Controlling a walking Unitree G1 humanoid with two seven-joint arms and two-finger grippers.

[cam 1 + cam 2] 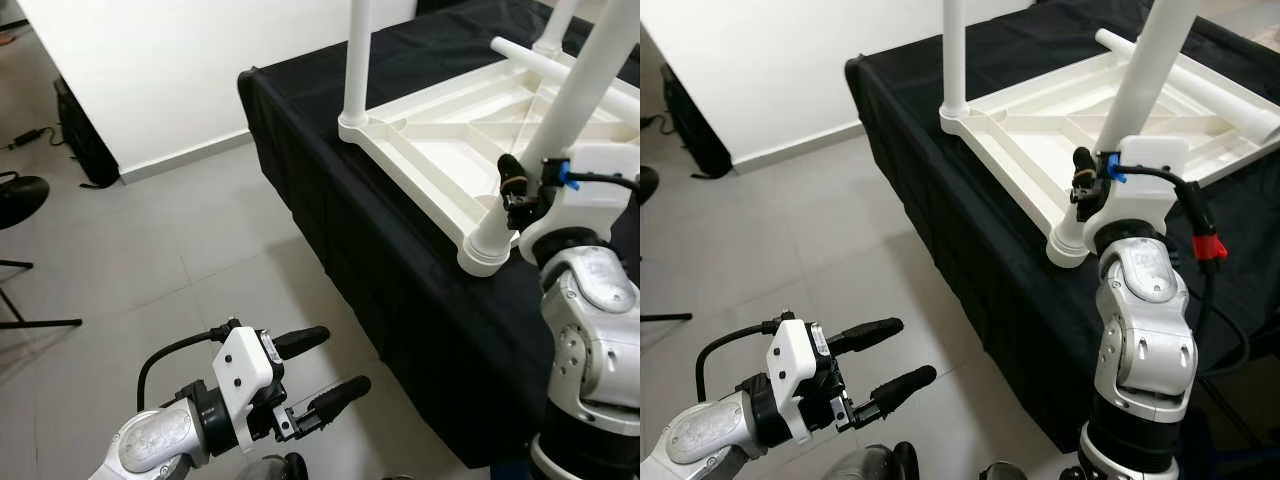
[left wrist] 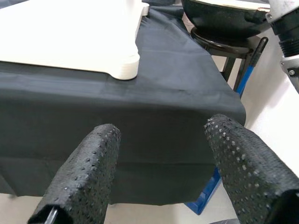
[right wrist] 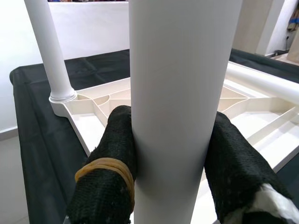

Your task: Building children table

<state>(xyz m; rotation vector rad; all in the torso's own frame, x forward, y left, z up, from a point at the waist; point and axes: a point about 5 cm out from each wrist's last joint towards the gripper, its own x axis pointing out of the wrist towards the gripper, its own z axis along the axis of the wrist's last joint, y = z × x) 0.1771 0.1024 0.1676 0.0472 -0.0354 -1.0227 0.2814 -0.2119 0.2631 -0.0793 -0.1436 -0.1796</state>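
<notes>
Tabletop (image 1: 470, 140) lies upside down at the bench (image 1: 330, 190) edge; right pincer (image 3: 175, 158) clamps the near-corner leg (image 3: 182, 93), left pincer (image 1: 325, 370) hangs open, empty, over the floor.

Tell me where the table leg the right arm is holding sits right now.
The table leg stands in the near corner socket of the upturned white tabletop on the black-draped bench, right of centre, with the right end effector clamped around it.
</notes>
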